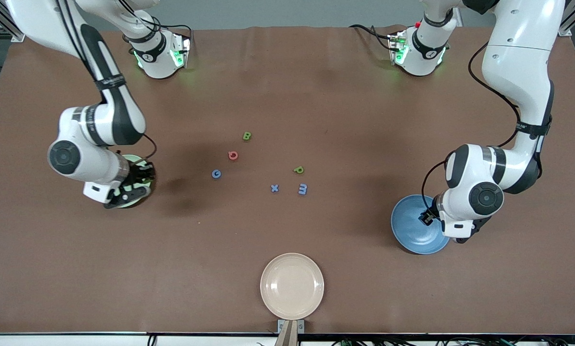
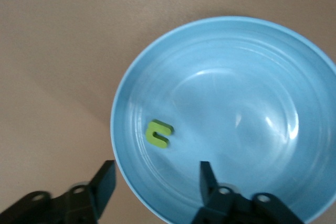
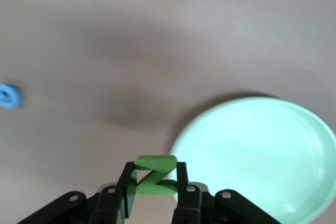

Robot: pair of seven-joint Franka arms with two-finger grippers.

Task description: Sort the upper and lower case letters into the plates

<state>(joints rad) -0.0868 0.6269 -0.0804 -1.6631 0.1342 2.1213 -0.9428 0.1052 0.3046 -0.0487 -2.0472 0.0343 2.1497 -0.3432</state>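
The left gripper (image 2: 157, 182) hangs spread above the blue plate (image 2: 252, 56), green u (image 2: 159, 133) lying inside by its rim. The right gripper (image 3: 156, 184) pinches the green N (image 3: 155, 175) at the mint plate (image 3: 273, 150)'s edge; next it should centre, then release. Six letters wait mid-table.

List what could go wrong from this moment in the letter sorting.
1. The right gripper holds the green N over the mint plate's rim, not its middle; released here, it might land on the table.
2. The left gripper, open over the blue plate, hangs near the green u; descending could knock the letter or the rim.
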